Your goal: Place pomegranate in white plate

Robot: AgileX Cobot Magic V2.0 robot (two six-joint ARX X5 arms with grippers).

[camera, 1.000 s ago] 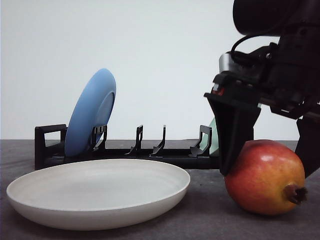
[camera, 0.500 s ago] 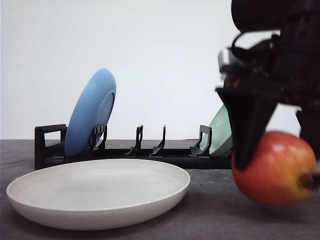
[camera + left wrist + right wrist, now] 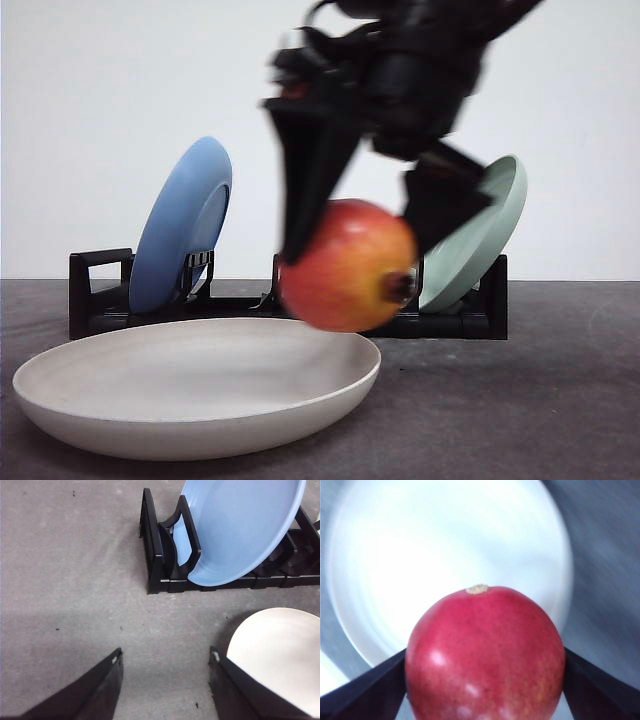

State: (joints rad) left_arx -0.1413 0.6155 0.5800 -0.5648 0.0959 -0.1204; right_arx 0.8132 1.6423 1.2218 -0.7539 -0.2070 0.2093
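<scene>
1. The step in hand is the carry: the right gripper [image 3: 355, 235] is clenched on the pomegranate [image 3: 347, 265], one finger on each side, and holds it in the air above the near right rim of the white plate [image 3: 120, 385].
2. The front view is smeared by motion, so how far the fruit sits over the rim is hard to judge; in the right wrist view the pomegranate [image 3: 485, 655] hangs with the white plate [image 3: 420, 545] spread beneath it.
3. The next move probably calls for bringing the fruit over the plate's middle, lowering it until it rests, then releasing it gently, since a round fruit may roll.
4. The pomegranate is round and glossy, red with yellow-orange patches and a dark brown calyx on its right.
5. The left gripper [image 3: 165, 662] hangs released over bare table, holding nothing.
</scene>
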